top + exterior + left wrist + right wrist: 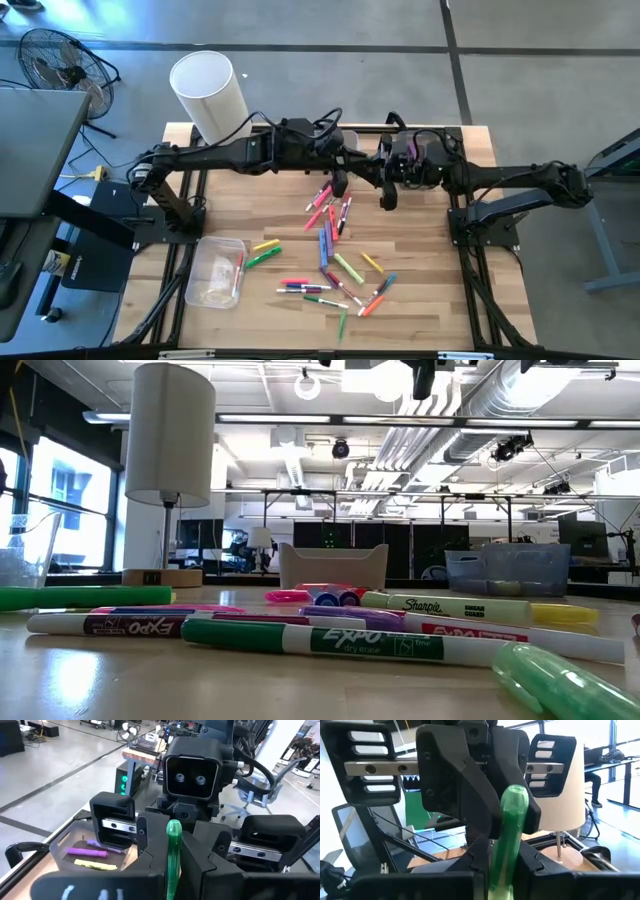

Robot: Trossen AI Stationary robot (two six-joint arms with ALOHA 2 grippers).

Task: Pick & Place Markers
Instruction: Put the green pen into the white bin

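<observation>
Green marker point(173, 851) pinched between both grippers above the table's far middle, left gripper point(172, 870) clamped on one end, right gripper point(506, 870) closed on the other, remaining markers point(335, 255) scattered on the table point(420, 300), bin point(215, 272) at left.

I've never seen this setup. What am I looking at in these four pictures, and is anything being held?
Two dark robot arms work at a wooden table. One picture looks down from overhead, one looks level across the tabletop, and two come from cameras on the wrists. Loose markers lie scattered on the table, near a clear plastic bin. The left gripper and right gripper meet above the table's far side, both shut on one green marker.
</observation>
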